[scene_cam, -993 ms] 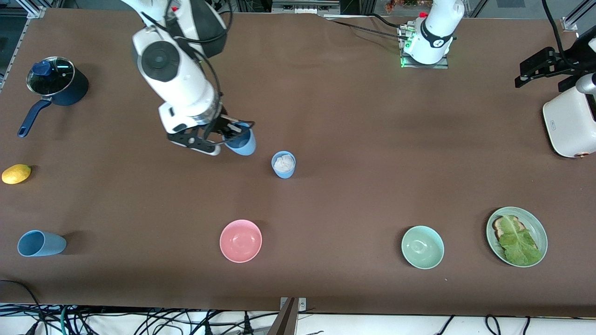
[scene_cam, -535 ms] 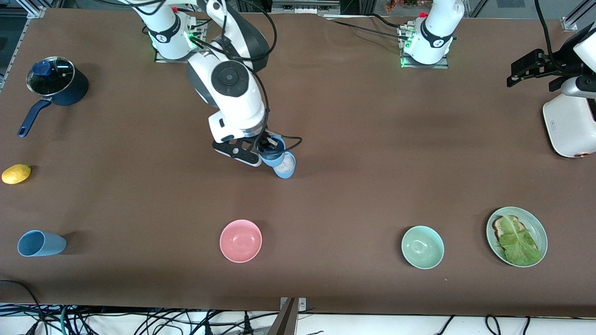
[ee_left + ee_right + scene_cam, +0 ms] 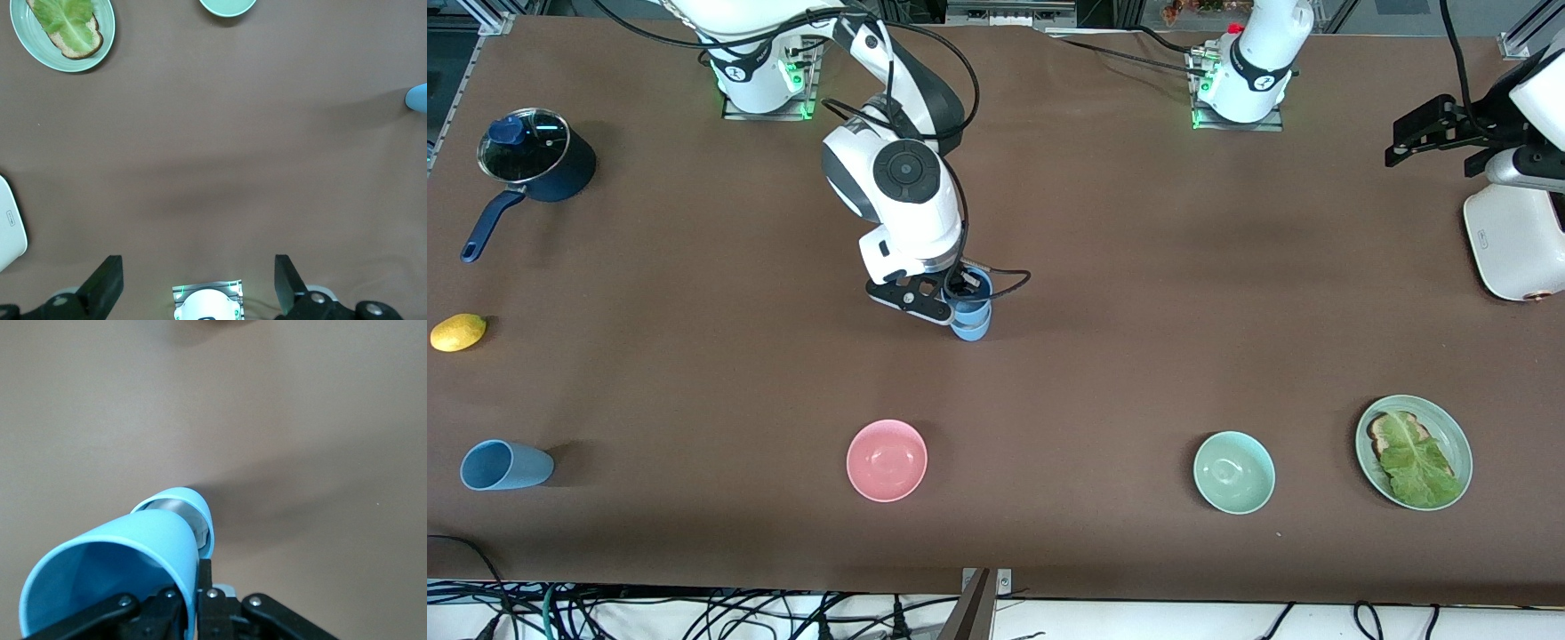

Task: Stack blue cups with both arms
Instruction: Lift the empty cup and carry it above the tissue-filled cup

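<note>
While the left gripper [image 3: 1421, 135] waits with its fingers apart above the white toaster's [image 3: 1513, 240] end of the table, the right gripper [image 3: 959, 298] pinches the rim of a blue cup [image 3: 975, 291], mouth up and slightly tilted, its base entering the standing blue cup [image 3: 971, 329] mid-table.

You're looking at a robotics lab dressed up as a kitchen. Two arm bases [image 3: 1238, 84] are sitting bolted at twelve o'clock on a brown cloth-covered table [image 3: 1094, 267], aluminium framing [image 3: 480, 18] is running along the edge, and loose cables [image 3: 694, 613] are trailing at six o'clock. A white toaster [image 3: 1516, 244] is standing at three o'clock.
</note>
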You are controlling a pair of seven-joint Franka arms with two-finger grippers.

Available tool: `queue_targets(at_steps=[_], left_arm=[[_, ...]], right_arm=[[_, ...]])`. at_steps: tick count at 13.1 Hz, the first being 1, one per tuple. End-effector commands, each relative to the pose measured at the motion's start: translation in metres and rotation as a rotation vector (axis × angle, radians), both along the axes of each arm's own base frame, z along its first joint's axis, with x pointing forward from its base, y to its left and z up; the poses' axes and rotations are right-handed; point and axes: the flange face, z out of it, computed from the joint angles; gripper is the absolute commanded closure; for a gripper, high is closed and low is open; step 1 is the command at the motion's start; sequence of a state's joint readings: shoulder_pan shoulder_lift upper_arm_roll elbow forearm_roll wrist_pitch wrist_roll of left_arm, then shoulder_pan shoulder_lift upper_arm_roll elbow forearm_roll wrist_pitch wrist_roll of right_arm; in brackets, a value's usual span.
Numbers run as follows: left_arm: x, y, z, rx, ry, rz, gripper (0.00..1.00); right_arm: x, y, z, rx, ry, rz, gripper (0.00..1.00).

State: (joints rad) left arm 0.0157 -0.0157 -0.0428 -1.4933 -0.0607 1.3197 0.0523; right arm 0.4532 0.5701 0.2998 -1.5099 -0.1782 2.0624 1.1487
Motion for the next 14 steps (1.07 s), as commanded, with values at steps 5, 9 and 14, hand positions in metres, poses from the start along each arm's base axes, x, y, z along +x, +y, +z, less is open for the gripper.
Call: queue_targets(at_steps=[5, 9, 14], left_arm=[[-0.001, -0.008, -0.002, -0.022, -0.001, -0.020, 0.00], [0.002, -0.008, -0.004, -0.022, 0.002, -0.021, 0.00], [0.004, -0.008, -0.008, -0.021, 0.008, -0.021, 0.00]], right_arm=[[0.002, 0.010, -0.012, -0.032, -0.020, 0.012, 1.00], [0.003, 0.008, -0.019, -0.041, -0.012, 0.011, 0.00], [0.008, -0.002, 0.003, -0.036, -0.025, 0.017, 0.00]])
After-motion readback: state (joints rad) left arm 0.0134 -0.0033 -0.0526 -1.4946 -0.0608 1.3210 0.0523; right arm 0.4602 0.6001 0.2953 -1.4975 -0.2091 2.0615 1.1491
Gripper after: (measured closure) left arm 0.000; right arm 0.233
